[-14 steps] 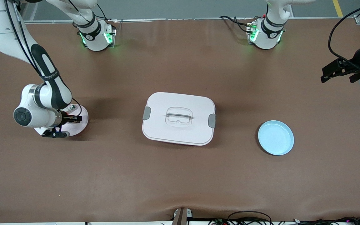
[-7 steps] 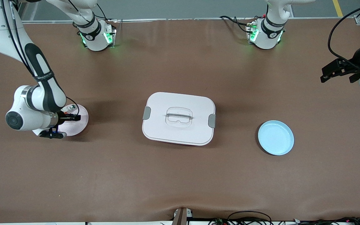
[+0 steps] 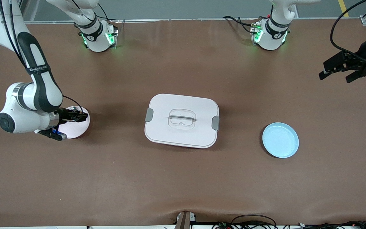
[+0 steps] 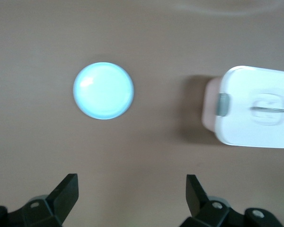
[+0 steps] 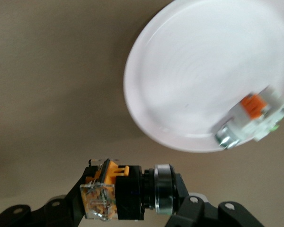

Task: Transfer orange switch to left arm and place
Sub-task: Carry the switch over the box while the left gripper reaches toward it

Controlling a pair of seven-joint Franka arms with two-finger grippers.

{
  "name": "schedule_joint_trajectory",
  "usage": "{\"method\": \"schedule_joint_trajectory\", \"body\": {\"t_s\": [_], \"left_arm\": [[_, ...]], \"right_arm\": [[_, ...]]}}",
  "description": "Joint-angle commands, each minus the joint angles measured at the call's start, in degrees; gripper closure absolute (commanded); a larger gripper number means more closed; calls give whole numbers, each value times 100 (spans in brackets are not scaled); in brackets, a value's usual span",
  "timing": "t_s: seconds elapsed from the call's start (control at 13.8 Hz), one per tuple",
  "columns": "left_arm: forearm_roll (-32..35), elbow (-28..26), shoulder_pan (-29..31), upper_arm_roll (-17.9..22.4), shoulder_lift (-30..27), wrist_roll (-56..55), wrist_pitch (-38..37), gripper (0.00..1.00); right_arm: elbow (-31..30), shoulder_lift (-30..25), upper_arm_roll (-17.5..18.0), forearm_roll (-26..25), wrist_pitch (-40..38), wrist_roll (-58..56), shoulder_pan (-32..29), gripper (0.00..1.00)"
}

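Right wrist view: right gripper [image 5: 128,198] pinching orange switch [image 5: 114,190] above pink plate [image 5: 189,94] near table's right-arm edge. Left gripper [image 3: 337,68] spread, waiting over left-arm edge. Next: handover skirting box [image 3: 181,120].

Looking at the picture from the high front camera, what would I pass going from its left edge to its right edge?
Right gripper holding the orange switch over the pink plate → white box → blue plate → left gripper, open, waiting in the air.

Two plates, pink [image 3: 76,128] and blue [image 3: 280,140], one box [image 3: 181,120], seemingly two small switch parts [image 5: 120,196].
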Motion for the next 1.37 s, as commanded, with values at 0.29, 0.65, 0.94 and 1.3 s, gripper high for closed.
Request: {"method": "schedule_joint_trajectory", "body": {"t_s": [0.29, 0.65, 0.94, 1.3], "left_arm": [[-1466, 53, -100, -63, 93, 3, -117, 0], [-2161, 45, -109, -406, 452, -15, 76, 0], [-2285, 1, -109, -958, 699, -41, 699, 0], [-2461, -44, -249, -1513, 1199, -111, 1744, 0]], "right_arm": [[898, -56, -1, 1072, -1136, 1912, 569, 100], [1636, -38, -1, 1722, -1330, 3714, 1316, 100], [2006, -3, -10, 2407, -1242, 4735, 1792, 100], [2068, 15, -10, 3243, -803, 5596, 2037, 100]]}}
